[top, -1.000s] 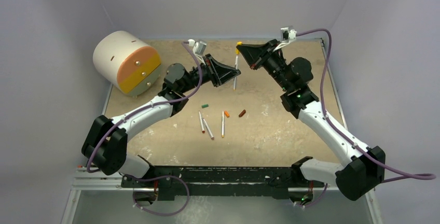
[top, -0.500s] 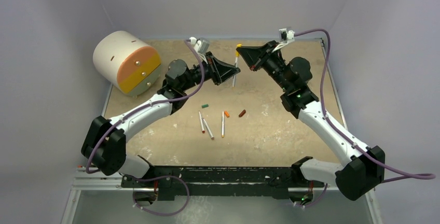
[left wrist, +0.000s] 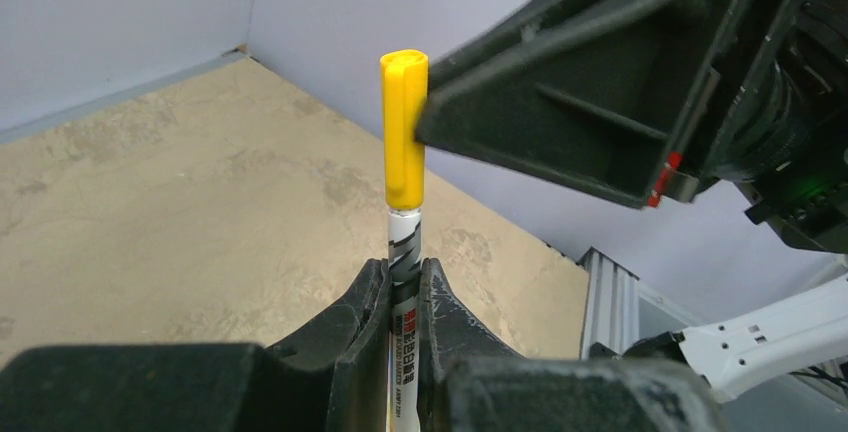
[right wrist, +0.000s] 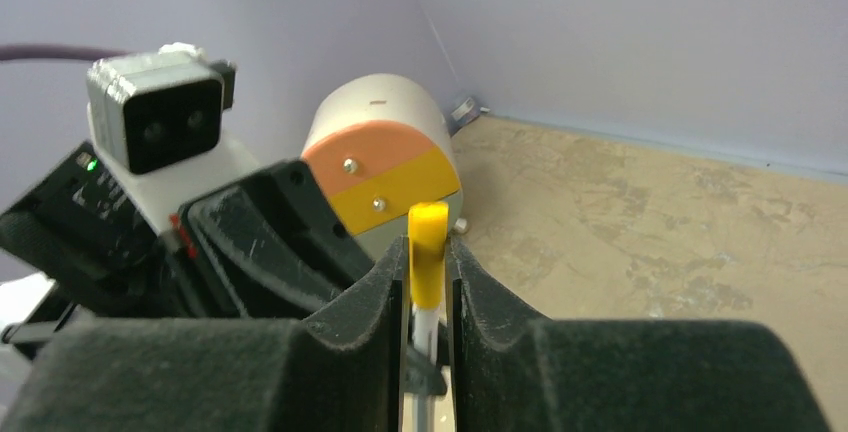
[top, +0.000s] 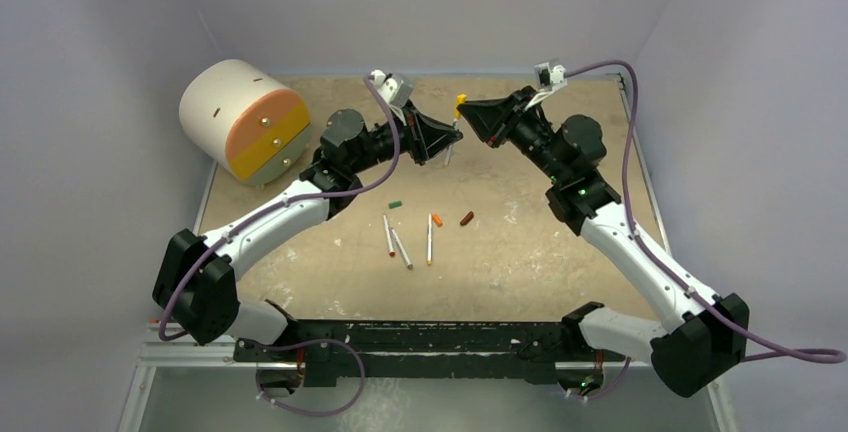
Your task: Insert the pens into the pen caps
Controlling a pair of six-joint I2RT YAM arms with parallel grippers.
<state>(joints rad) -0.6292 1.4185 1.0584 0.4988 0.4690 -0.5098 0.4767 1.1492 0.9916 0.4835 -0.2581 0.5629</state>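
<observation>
A big white drum (top: 225, 112) with an orange-and-yellow face lies on its side at the far left corner of the sandy table (top: 540, 252); whether anything is inside it, I cannot tell. Both arms reach toward the far middle, lifted off the surface, their wrists nose to nose. The left gripper (left wrist: 403, 282) is clamped on the white barrel of a pen (left wrist: 404, 247), which stands upright. The right gripper (right wrist: 428, 252) has its fingertips at the side of the yellow cap (left wrist: 404, 142) sitting on that pen's upper end. Nearer on the table lie three loose pens (top: 401, 249), close together. A green cap (top: 395, 204), an orange cap (top: 437, 220) and a dark red-brown cap (top: 467, 218) lie just beyond them.
</observation>
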